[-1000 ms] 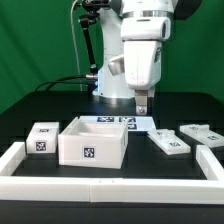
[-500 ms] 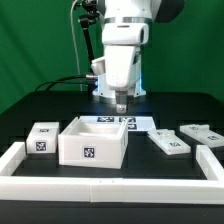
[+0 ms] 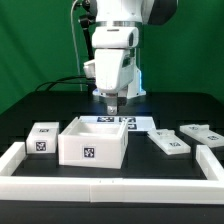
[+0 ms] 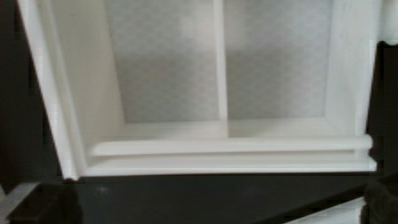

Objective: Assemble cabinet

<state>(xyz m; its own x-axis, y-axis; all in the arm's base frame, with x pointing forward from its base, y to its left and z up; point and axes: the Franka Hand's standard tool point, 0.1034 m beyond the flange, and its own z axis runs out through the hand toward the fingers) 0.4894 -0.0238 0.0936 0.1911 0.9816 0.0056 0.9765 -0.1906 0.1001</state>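
1. Large white open-topped plastic box body [image 3: 92,143] stands on the black table [image 3: 150,166], left of centre in the exterior view.
2. Small white tagged block [image 3: 42,138] sits just beside the box body, on the exterior view's left.
3. Flat white tagged panel [image 3: 168,143] lies well apart, on the exterior view's right.
4. The marker board [image 3: 118,122] lies behind the box body.
5. Low white border rail [image 3: 110,187] runs in front.

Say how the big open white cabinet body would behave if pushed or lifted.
The cabinet body looks like rigid plastic, so probably stiff. Its broad flat base suggests sliding, not tipping. Hollow with thin walls, likely light for its size.
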